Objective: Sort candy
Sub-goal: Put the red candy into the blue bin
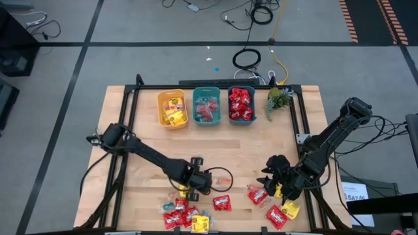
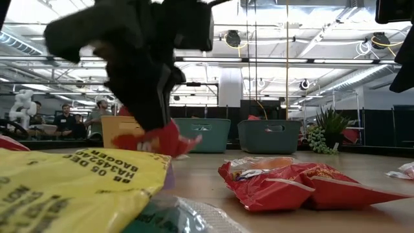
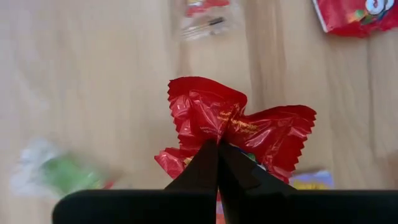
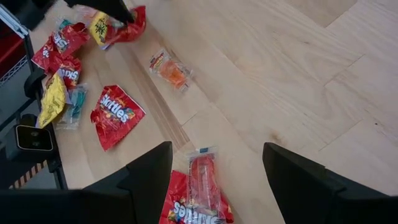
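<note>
Candy lies loose along the table's near edge: red and yellow packets (image 1: 186, 214) near the left arm, and more red and yellow ones (image 1: 277, 212) near the right arm. My left gripper (image 3: 217, 144) points steeply down over the left pile, shut on a crumpled red packet (image 3: 239, 121). My right gripper (image 4: 216, 149) hangs open above a clear-wrapped red piece (image 4: 202, 171) and a red packet (image 4: 180, 208), touching neither. Three bins stand in a row at the far side: yellow (image 1: 173, 108), teal (image 1: 207, 106) and one holding red packets (image 1: 241, 104). My left gripper pinches the red packet at its middle (image 3: 219, 132) between its two fingertips, from above and pointing steeply down. The wrapper bunches into wrinkles at the pinch and both ends flare out. In the low view the packet (image 2: 169, 141) hangs below the fingers; whether it clears the table I cannot tell.
A small green plant (image 1: 277, 98) stands right of the bins. A black frame (image 1: 130, 91) runs around the table's far part. A clear-wrapped orange piece (image 4: 169, 70) lies alone between the two piles. Bare wood (image 1: 215, 147) spreads between the bins and the candy.
</note>
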Motion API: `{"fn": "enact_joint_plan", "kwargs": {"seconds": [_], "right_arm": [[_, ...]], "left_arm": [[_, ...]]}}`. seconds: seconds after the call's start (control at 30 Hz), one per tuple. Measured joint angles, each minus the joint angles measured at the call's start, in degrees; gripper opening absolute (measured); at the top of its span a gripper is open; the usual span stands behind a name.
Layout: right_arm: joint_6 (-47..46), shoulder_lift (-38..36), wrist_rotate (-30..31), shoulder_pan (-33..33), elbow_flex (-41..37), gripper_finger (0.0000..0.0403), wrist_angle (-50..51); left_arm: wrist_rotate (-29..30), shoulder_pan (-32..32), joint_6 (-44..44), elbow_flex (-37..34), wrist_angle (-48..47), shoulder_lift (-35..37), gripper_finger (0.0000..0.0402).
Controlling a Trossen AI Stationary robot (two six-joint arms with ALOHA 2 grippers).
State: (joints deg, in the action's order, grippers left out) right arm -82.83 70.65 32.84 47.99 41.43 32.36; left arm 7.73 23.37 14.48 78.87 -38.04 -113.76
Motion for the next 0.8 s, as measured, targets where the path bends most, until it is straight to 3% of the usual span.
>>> {"fn": "enact_joint_plan", "kwargs": {"seconds": [0.17,0.37,0.6,0.8], "right_arm": [[0.0,0.0,0.0,0.0,0.0,0.0242,0.0],[-0.7,0.0,0.0,0.0,0.0,0.0242,0.0],[-1.9,0.0,0.0,0.0,0.0,0.0242,-0.5],[-2.6,0.0,0.1,0.0,0.0,0.0242,-1.0]], "left_arm": [[0.0,-1.2,-1.6,6.7,-8.2,0.1,0.0002],[-0.8,-6.2,-2.5,12.4,-11.5,0.8,0.0001],[-2.1,-17.9,-7.6,12.6,-0.2,4.8,0.0001],[-8.8,-28.1,-14.5,12.6,13.9,4.2,0.0000]]}}
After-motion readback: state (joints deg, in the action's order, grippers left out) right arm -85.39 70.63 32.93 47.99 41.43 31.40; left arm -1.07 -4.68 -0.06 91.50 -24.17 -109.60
